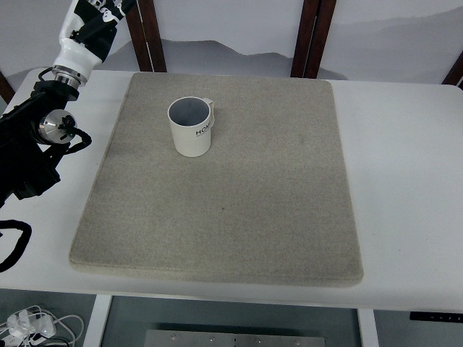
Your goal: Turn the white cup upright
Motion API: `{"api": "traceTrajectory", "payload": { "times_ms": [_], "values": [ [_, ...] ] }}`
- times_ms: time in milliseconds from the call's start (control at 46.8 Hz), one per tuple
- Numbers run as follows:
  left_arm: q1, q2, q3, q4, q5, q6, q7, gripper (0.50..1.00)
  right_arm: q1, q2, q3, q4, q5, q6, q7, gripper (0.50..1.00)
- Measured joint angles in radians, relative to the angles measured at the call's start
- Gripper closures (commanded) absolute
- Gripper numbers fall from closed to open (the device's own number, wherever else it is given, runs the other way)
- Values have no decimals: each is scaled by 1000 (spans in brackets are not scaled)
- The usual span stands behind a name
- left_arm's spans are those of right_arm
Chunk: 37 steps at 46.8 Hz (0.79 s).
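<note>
White cup [192, 127] stood upright, mouth open upward, on the grey mat [224, 210] in the upper-left part of the frame, handle toward the top right. Left hand [90, 22] was raised at the top-left corner, well apart from the cup, partly cropped; its grip could not be told. White table [405, 181] lay beneath the mat.

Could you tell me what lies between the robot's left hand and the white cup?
Top view: nothing stands between the left hand and the white cup, only bare white table and grey mat.
</note>
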Motion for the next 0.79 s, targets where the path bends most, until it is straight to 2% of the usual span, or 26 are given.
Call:
{"api": "traceTrajectory", "payload": {
  "times_ms": [64, 171, 235, 320, 427, 790],
  "values": [
    [0, 0, 1, 6, -46, 12, 68, 501, 0, 0, 1, 0, 0, 0, 0, 548],
    [1, -3, -4, 18, -77, 78, 248, 501, 0, 0, 2, 0, 0, 0, 0, 548],
    [4, -4, -12, 20, -109, 109, 334, 501, 0, 0, -1, 0, 0, 0, 0, 548],
    [7, -4, -33, 22, -192, 115, 429, 501, 0, 0, -1, 0, 0, 0, 0, 548],
    [8, -3, -47, 26, -294, 116, 481, 501, 0, 0, -2, 0, 0, 0, 0, 548],
    [9, -11, -94, 49, -461, 124, 523, 501, -2, 0, -3, 0, 0, 0, 0, 548]
  ]
}}
